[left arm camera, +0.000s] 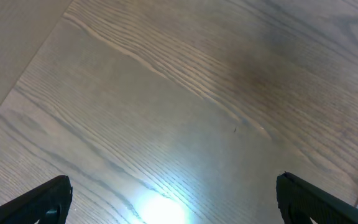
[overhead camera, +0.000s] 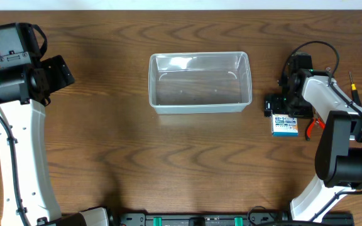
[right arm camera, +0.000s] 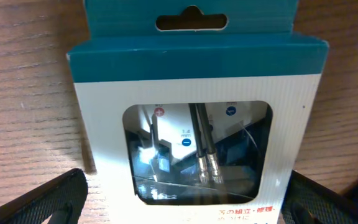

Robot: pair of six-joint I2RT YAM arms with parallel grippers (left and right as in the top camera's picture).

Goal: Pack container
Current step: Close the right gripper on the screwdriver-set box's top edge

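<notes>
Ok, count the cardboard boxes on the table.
1. The blue-and-white box lies right of the clear bin, under the right gripper, its jaws open. The arm could hide others.

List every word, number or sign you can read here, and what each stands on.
"+" in a red circle: inside the window of the blue-and-white box, right wrist view.
"−" in a blue circle: same window, twice.
"組立・修理": print at the box's bottom edge, cut off, only partly legible.
Tiny numbers above the circles: too blurred to read.
Box label in the overhead view: too small to read.
Container: no text.
</notes>
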